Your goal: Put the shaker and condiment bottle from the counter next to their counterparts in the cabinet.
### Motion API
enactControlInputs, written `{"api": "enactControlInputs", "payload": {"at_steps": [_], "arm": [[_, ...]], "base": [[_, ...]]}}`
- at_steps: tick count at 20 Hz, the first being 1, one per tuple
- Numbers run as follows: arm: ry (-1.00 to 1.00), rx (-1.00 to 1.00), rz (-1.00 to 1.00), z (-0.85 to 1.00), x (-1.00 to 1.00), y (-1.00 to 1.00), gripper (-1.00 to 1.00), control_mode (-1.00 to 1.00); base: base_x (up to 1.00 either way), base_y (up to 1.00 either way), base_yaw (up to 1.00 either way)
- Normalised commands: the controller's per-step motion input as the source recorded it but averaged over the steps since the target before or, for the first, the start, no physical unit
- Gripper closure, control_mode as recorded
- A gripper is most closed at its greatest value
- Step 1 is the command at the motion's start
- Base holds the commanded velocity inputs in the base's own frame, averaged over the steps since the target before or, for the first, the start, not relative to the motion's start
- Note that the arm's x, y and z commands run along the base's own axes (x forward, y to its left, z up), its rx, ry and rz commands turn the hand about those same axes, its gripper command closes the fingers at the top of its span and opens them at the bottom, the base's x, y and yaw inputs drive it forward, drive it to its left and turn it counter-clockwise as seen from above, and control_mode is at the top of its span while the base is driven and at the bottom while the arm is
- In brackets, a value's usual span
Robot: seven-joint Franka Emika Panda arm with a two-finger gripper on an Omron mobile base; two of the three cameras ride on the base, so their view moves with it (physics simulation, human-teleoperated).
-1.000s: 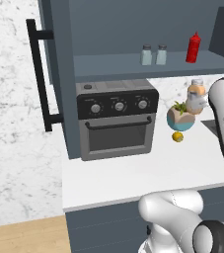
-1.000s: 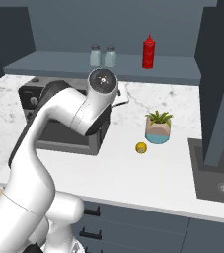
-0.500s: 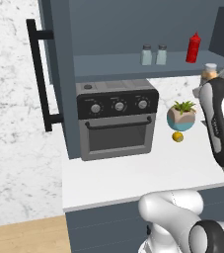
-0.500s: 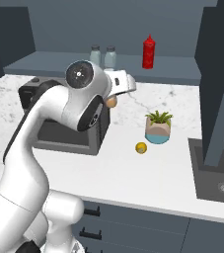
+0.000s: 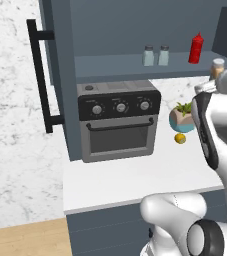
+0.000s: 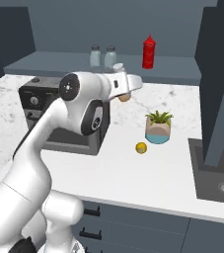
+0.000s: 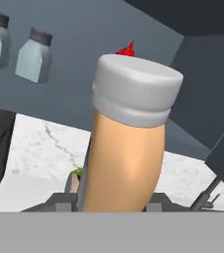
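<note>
My gripper (image 7: 109,201) is shut on the condiment bottle (image 7: 127,148), a stubby orange bottle with a white cap, held upright in the air. Its cap and orange body (image 5: 217,67) peek out above my forearm, level with the cabinet shelf (image 5: 130,68). From the right its orange base (image 6: 125,98) shows under the hand (image 6: 125,85), above the counter (image 6: 148,173). Two identical pale shakers (image 5: 148,55) (image 5: 163,55) stand side by side on the shelf. The red squeeze bottle (image 5: 196,48) stands to their right, and its nozzle (image 7: 128,49) pokes up behind the held cap.
A black toaster oven (image 5: 119,120) sits on the counter under the shelf. A potted plant (image 6: 158,127) and a small yellow fruit (image 6: 141,147) lie right of it. The cabinet door with its black bar handle (image 5: 37,75) stands open at left. A sink (image 6: 217,173) is at far right.
The arm has lifted the condiment bottle from beside the plant up to shelf height and swung the hand rightward. The shakers and red bottle have not moved.
</note>
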Motion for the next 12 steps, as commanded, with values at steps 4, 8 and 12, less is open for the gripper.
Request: {"api": "enactControlInputs", "payload": {"at_steps": [4,8,12], "arm": [[0.00,0.00,-0.28,0.50,0.07,-0.52,1.00,-1.00],[0.00,0.00,-0.24,0.36,0.14,-0.36,1.00,-1.00],[0.02,0.05,-0.20,0.01,0.16,-0.18,1.00,-1.00]], "base": [[0.00,0.00,0.00],[0.00,0.00,0.00],[0.00,0.00,0.00]]}}
